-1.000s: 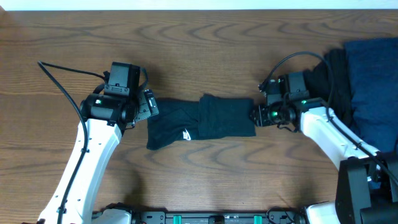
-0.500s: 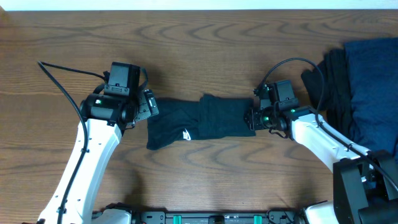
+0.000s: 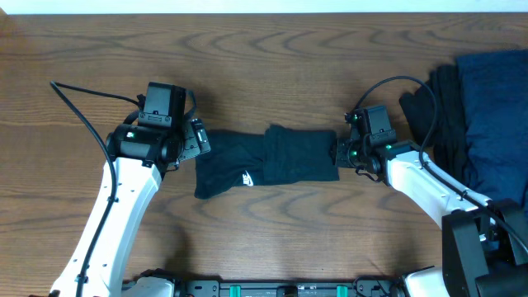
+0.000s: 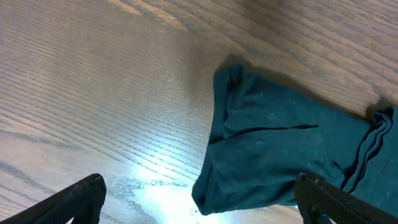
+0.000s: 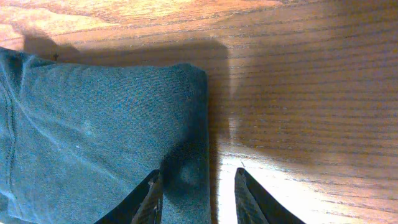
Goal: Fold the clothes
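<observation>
T-shirt logo: overhead only, not wrist cams.

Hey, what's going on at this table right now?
Two robot arms are folding clothes on a wooden table. A black T-shirt with a small white logo lies folded into a strip in the middle. The right end effector sits at its right edge, jaws parted and straddling the fabric, not clamped. The left end effector hangs wide open by the left end, holding nothing. A pile of black and navy garments lies at the far right.
</observation>
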You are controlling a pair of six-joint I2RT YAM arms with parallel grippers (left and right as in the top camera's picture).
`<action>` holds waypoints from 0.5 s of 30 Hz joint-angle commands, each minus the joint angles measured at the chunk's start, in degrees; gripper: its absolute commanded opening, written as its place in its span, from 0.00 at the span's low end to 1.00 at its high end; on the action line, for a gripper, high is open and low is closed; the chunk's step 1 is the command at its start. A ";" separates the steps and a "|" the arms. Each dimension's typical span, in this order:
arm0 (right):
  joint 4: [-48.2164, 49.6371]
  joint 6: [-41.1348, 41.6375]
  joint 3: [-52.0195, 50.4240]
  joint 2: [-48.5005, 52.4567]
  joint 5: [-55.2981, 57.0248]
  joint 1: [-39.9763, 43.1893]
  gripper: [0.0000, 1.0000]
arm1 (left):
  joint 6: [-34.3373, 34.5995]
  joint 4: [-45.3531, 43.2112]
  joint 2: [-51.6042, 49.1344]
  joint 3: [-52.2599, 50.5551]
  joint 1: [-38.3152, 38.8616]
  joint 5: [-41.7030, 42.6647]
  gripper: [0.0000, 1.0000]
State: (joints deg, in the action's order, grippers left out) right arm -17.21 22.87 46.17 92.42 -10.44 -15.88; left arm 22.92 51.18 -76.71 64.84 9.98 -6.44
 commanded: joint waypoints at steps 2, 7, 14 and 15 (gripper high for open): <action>0.17 1.53 -0.59 0.55 0.48 -0.70 0.37 | 0.31 0.22 -0.24 0.15 0.09 -0.92 0.98; 0.66 1.51 -0.59 0.55 -0.74 -0.72 0.40 | 0.31 0.22 -0.24 0.15 0.09 -0.92 0.98; 0.98 -0.52 -0.59 0.61 -0.76 -0.72 0.47 | 0.31 0.22 -0.24 0.15 0.09 -0.92 0.98; 0.98 -0.66 -0.59 0.61 -0.79 -0.72 0.48 | 0.31 0.22 -0.24 0.15 0.09 -0.92 0.98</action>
State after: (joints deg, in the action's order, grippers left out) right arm -16.49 23.42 46.11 92.42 -10.76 -15.88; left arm 22.92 51.20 -76.71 64.84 9.98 -6.44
